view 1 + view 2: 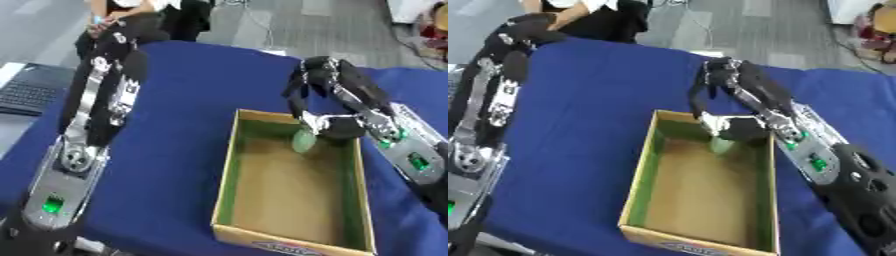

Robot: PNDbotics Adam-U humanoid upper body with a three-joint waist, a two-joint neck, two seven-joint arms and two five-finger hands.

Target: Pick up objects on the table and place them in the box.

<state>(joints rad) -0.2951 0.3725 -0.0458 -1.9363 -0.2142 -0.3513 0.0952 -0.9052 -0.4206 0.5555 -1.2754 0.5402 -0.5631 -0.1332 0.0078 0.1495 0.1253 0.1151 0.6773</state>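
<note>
My right hand (317, 80) is hanging over the box (226, 175) at centre frame, fingers curled, a pale green object (304, 141) below it. My left hand (118, 36) is reaching toward the upper left; I cannot tell its fingers.

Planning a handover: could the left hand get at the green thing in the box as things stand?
Probably not easily: the left hand lies at the table's far left edge, while the green thing is in the box, below the right hand.

A pale green object (304, 141) (blurred) hangs inside the open cardboard box (227, 165).
</note>
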